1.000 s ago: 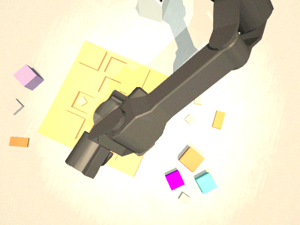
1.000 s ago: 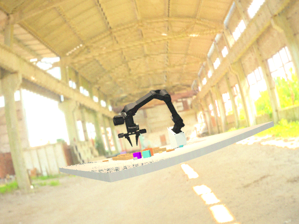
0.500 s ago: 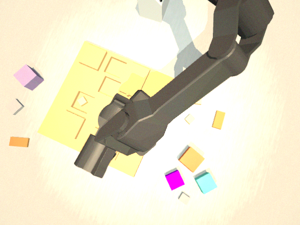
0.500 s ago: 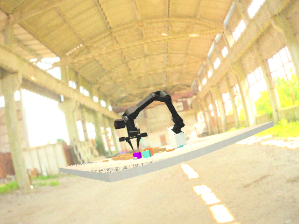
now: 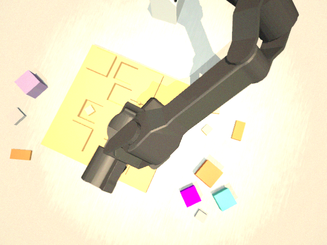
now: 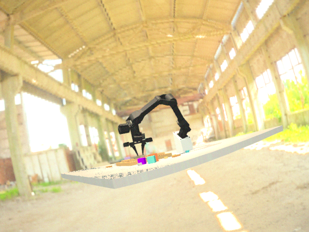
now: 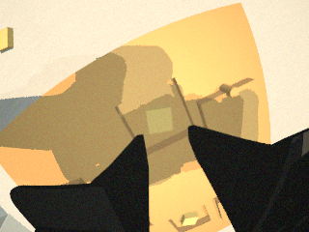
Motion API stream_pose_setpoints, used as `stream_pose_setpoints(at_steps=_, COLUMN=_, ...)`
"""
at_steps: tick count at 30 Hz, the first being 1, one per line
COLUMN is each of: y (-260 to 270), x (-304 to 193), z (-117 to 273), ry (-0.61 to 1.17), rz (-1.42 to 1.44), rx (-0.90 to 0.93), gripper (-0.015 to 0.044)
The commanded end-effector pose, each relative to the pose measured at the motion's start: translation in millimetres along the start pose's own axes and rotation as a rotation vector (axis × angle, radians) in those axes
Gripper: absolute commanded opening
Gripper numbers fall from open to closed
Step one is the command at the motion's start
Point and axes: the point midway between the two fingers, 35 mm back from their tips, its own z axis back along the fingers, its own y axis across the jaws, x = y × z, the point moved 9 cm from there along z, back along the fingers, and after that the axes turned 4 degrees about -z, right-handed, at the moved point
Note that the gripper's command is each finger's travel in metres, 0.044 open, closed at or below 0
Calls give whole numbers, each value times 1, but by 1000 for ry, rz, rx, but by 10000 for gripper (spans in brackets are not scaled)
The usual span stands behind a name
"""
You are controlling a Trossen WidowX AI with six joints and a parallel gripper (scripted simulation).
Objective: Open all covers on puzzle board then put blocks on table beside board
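Top view: I had the arm (image 5: 211, 92) (image 6: 149, 107) reaching across the board (image 5: 62, 129) (image 6: 127, 163) (image 7: 208, 48), hiding part of it. A pale block (image 5: 89, 109) sat inside a marked recess on the board. Off one side lay a lavender cube (image 5: 27, 81) (image 6: 127, 158) and an orange slab (image 5: 20, 154). Off the opposite side were a second slab (image 5: 238, 130) and a small tan block (image 5: 206, 129); farther along stood an orange cube (image 5: 208, 173) (image 6: 156, 157), a magenta cube (image 5: 190, 196) (image 6: 141, 160) and a cyan cube (image 5: 224, 199) (image 6: 151, 159), grouped near one another but apart. A small grey block (image 5: 201, 215) lay near the magenta one. Jaws hidden here.

Exterior view: the fingers (image 6: 143, 148) pointed down over the board, tips apart. The cubes rested on the surface (image 6: 174, 162). I could not tell the tips' exact clearance.

Wrist view: I read the jaws as released, partly spread, with nothing gripped. Beyond the tips, a pale square (image 7: 159, 120) showed in shadow between two dark track lines. A pin (image 7: 225, 89) stood near the board's far edge. A yellowish block (image 7: 189, 218) sat in another recess, at the lower edge. Cover positions: could not tell reliably.
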Motion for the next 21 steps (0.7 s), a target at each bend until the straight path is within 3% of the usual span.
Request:
stream_pose_setpoints(at_steps=1, y=0, x=0, z=-1, ry=-3, rz=-6, rx=3, gripper=144)
stream_pose_setpoints(at_steps=21, y=0, x=0, z=-14, ry=-3, rz=-6, rx=3, gripper=144)
